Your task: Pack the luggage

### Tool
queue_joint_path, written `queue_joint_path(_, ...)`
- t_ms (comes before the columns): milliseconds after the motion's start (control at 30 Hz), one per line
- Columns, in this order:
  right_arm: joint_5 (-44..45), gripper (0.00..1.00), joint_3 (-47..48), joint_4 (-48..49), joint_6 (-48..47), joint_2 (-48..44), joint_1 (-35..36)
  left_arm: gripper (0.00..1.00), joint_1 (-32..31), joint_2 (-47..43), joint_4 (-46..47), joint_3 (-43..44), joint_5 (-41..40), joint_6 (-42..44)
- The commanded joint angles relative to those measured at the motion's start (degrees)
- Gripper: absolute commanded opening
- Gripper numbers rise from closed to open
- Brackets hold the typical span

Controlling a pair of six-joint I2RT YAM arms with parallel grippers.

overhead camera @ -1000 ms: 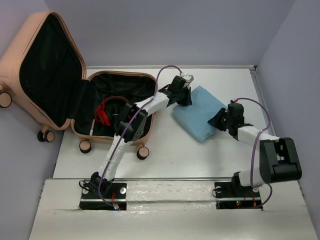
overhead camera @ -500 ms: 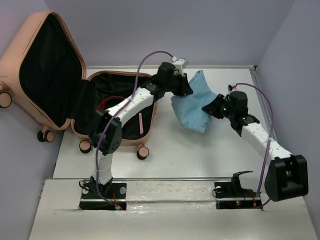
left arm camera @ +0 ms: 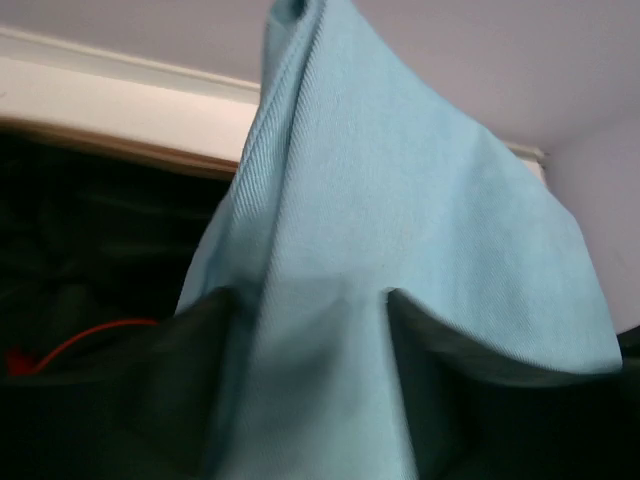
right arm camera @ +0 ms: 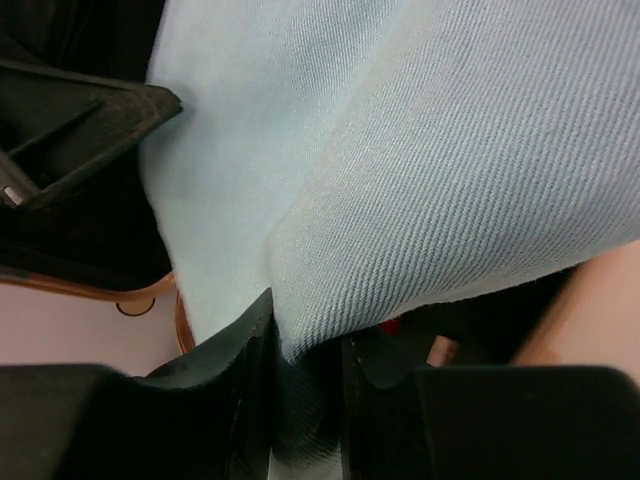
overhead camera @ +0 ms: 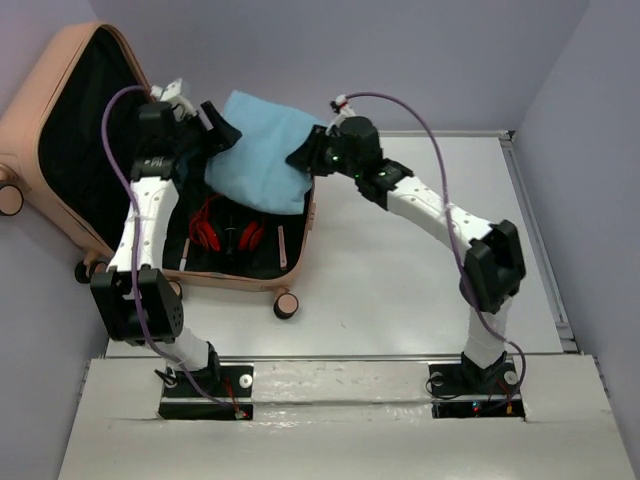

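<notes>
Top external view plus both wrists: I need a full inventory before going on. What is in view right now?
luggage: 1, peach-pink with black lining, open at the table's left end.
folded cloth: 1, light blue, held above the open luggage.
headphones: 1, red and black, in the luggage base.
slim sticks: 2, pale, one left and one right of the headphones; too small to identify.
table: 1, white.
left arm, right arm: white and black, purple cables.
left fingers: black, cloth between them, grip unclear.
right fingers: black, shut on the cloth's edge.
</notes>
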Motion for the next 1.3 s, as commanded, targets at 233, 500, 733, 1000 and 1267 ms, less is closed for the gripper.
queue_joint_path(233,-3.18,0.87,17.06,-16.62,-9.45,22.11,9.21,0.99,8.18,-31.3,-2.45,-20.53,-19.9,-0.63)
queue_joint_path(500,-0.01,0.88,16.52,-17.75,-14.81,11.2,9.21,0.99,8.18,-56.27,-9.76,-31.07,-43.14,-0.01)
queue_joint_path(733,-3.16,0.93,10.73,-18.1,-19.29,0.56,9.21,0.99,7.57,-62.9,-13.64,-39.68,-73.32,0.33)
queue_joint_path(1000,-4.31,1.0,-12.2,-9.77,-22.99,-11.31,9.21,0.99,7.57,-49.91,-1.16,-35.4,-85.46,7.18)
queue_joint_path(1267,-0.36,0.99,-20.57,-5.63,-19.31,-6.76,9.21,0.95,9.85,-32.51,7.55,-27.67,-89.08,16.42)
